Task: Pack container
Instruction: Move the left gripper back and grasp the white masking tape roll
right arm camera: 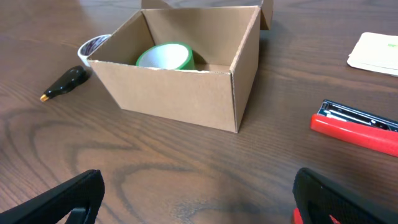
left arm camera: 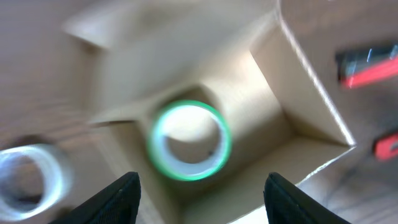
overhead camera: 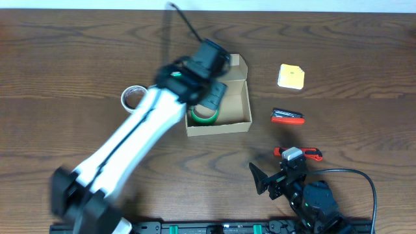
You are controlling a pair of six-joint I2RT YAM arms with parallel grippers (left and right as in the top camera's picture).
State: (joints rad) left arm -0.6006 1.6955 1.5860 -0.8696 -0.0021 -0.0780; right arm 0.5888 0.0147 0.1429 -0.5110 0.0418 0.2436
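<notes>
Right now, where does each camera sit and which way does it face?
Overhead: above the table, facing straight down; both arms show.
Left wrist: above the container, facing down at the green tape roll inside; open left gripper shows.
Right wrist: low over the table, facing the container's side; open right gripper shows.
All three share that roll.

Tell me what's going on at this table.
The left gripper hangs open over the open-topped small tan cardboard box. A green-edged tape roll lies inside. A clear tape roll, a red stapler and a yellow pad lie on the table outside. The right gripper sits open near the front, holding nothing.
</notes>
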